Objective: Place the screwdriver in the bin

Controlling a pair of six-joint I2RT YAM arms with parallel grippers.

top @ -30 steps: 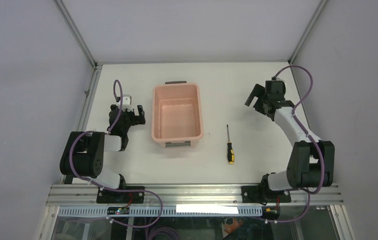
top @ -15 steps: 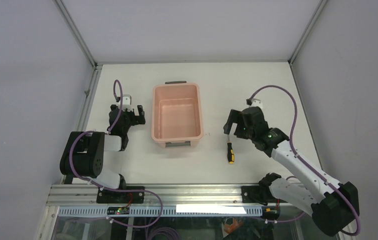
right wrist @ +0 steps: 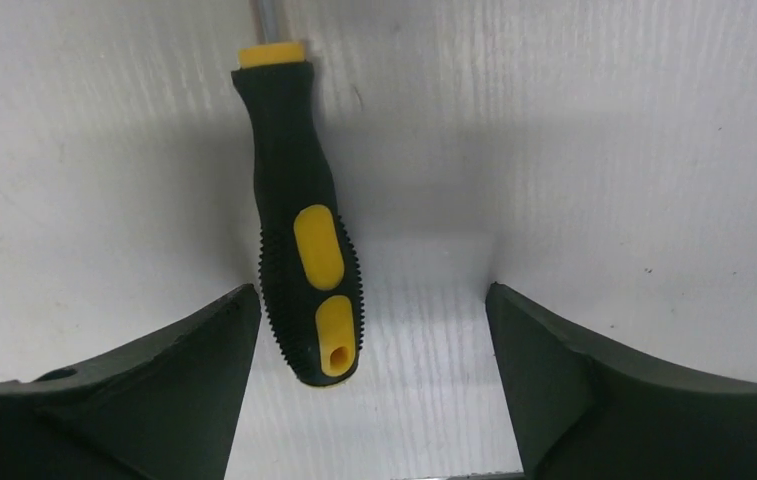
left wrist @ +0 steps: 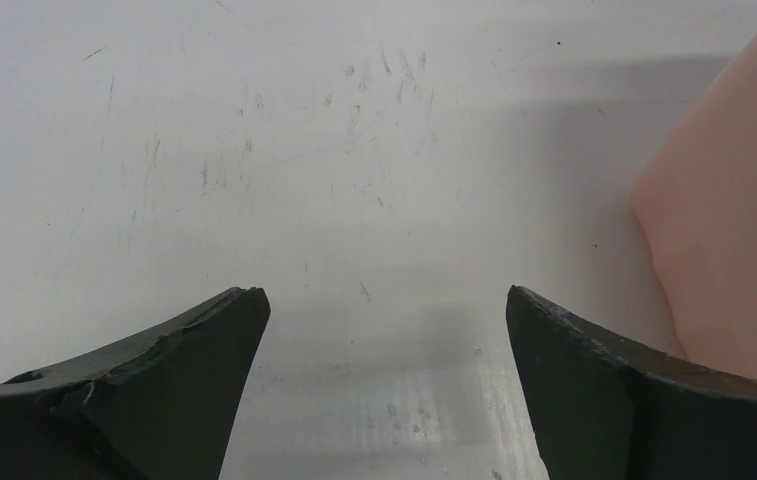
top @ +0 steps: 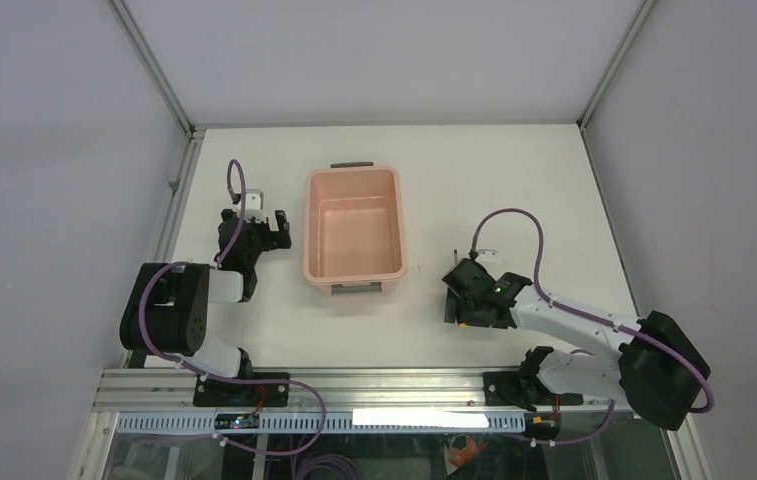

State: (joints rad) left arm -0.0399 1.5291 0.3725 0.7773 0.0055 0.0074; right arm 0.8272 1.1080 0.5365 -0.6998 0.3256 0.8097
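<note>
R gripper (right wrist: 369, 305) fingers are spreading wide, straddling the slim black-and-yellow-handled screwdriver (right wrist: 299, 200) lying flat on the white tabletop (top: 514, 190), well right of the pale pink rectangular plastic bin (top: 306, 225). Handle's sitting off-centre, hugging one finger. Closing here is risking a shove, or a butt-end pinch that swings. L gripper (left wrist: 384, 310) is idling beside the bin, fingers spread, empty. Shaft's getting cut off in wrist cam and the arm's covering it overhead. Prob. no contact yet.

We find the bin (top: 354, 235) at centre frame on the table (top: 514, 180), the left gripper (top: 280, 229) beside it at left; lower right, the right gripper (right wrist: 371, 295) straddles the screwdriver (right wrist: 299, 230).
</note>
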